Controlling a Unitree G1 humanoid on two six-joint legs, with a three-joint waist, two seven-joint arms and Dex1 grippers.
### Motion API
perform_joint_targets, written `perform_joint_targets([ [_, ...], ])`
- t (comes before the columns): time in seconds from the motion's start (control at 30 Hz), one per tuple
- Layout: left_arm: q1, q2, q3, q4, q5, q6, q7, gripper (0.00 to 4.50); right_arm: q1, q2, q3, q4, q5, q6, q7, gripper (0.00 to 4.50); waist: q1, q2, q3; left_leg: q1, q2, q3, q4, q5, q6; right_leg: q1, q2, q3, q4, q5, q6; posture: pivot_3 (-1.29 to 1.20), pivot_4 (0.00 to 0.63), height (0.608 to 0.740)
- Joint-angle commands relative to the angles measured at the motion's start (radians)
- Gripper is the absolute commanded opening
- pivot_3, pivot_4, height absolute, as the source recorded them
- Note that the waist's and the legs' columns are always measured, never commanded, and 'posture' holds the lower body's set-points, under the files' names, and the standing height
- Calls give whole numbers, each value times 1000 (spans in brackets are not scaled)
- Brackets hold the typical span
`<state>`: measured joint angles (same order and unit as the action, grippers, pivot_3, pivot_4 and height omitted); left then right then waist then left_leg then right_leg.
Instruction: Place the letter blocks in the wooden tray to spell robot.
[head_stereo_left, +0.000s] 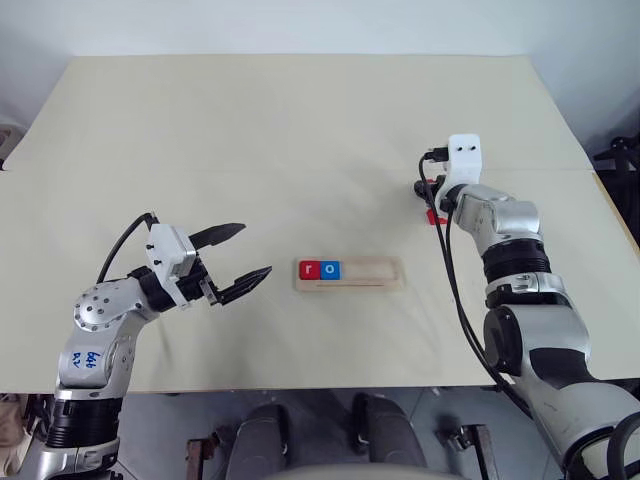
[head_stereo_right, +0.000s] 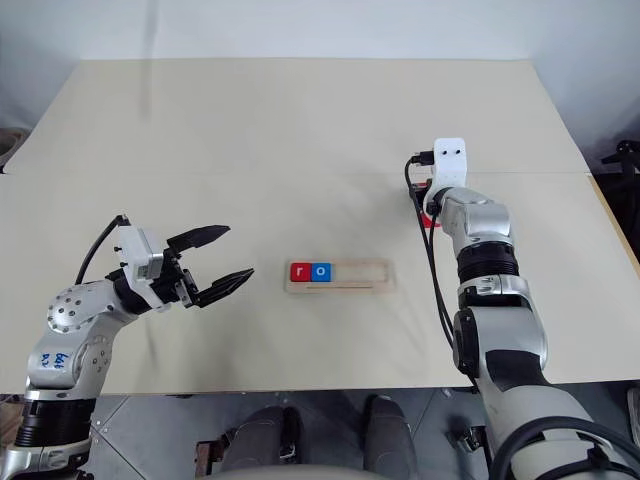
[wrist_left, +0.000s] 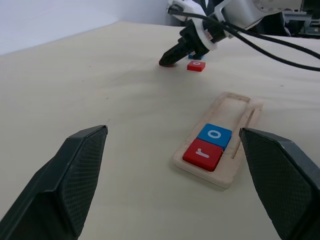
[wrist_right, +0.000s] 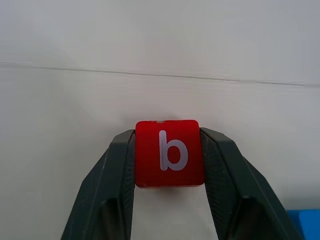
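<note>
1. The red b block (wrist_right: 169, 152) sits on the bench (head_stereo_left: 250, 130) at the far right, well apart from the wooden tray (head_stereo_left: 350, 273), with the right end effector (wrist_right: 169, 165) clamped on its two sides; lift it straight up, keeping the letter upright.
2. Set it beside the blue o block (head_stereo_left: 331, 270) (third slot).
3. Blocks counted: two in the tray (red r block (head_stereo_left: 309, 270) first), the held b, a loose red o block (wrist_left: 196, 66), and a blue block (wrist_right: 305, 222) at the edge of the right wrist view.
4. The left end effector (head_stereo_left: 240, 257) hovers open.

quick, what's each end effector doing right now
Left end effector: open, holding nothing, hovering beside the wooden tray.
Right end effector: shut on the red b block.
</note>
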<state>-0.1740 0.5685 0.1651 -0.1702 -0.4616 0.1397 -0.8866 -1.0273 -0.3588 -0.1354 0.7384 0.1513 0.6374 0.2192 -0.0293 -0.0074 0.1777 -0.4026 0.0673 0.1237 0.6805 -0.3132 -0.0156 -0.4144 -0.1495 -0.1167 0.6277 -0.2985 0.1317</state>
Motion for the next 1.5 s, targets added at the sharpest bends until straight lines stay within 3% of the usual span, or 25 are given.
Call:
perform_joint_targets([
  [0.03,-38,-4,-19,25,4,-26,-24,4500,50,-47,-34,-281,44,149,10,1484,2,0,0,0,0,0,0,0,0,0,0,0,0,0,0,0,150,740],
  [0.23,-92,-12,-56,93,11,-40,-63,4500,274,-50,-102,-765,101,464,-44,1484,4,0,0,0,0,-1,0,0,0,0,0,-1,0,0,0,0,150,740],
  [0.4,-129,-17,-77,142,10,-49,-104,4500,539,54,-188,-1195,127,742,-114,1484,6,0,0,0,0,-1,-1,0,0,0,0,-1,0,0,0,0,150,740],
  [0.63,-160,-10,-85,185,9,-59,-153,4500,689,171,-216,-1421,102,890,-157,1484,2,1,-1,0,0,-1,-1,0,0,-1,0,0,0,0,0,0,150,740],
  [0.8,-165,-5,-82,189,7,-57,-174,4500,677,181,-206,-1436,110,904,-133,3158,2,1,-1,-1,-1,-1,-1,0,0,-1,0,0,-1,0,0,0,150,740],
  [0.93,-148,5,-70,177,3,-60,-189,4500,647,-2,-197,-1386,198,873,36,4490,3,1,-1,-1,-1,-1,-1,0,1,-1,0,0,-1,0,0,0,150,740],
  [1.07,-137,15,-61,176,6,-86,-204,4500,675,-292,-118,-1259,274,563,378,4490,3,0,0,-1,-1,-1,-1,-2,3,0,0,0,-3,0,0,0,150,740],
  [1.2,-129,21,-68,172,3,-99,-229,4500,752,-611,53,-1034,192,90,836,4490,3,-1,0,0,-1,-2,-3,-1,3,2,1,-1,-4,0,1,0,150,740],
  [1.3,-123,19,-79,162,0,-104,-246,4500,627,-646,138,-741,135,-151,984,4490,-2,-1,0,1,-1,-1,0,-2,3,3,0,0,-6,2,3,0,150,740],
  [1.5,-109,-3,-101,131,-8,-138,-278,4500,362,-580,280,-278,2,-500,1177,4490,0,-1,0,2,-1,1,1,-1,2,2,0,2,-5,2,3,0,150,740],
])
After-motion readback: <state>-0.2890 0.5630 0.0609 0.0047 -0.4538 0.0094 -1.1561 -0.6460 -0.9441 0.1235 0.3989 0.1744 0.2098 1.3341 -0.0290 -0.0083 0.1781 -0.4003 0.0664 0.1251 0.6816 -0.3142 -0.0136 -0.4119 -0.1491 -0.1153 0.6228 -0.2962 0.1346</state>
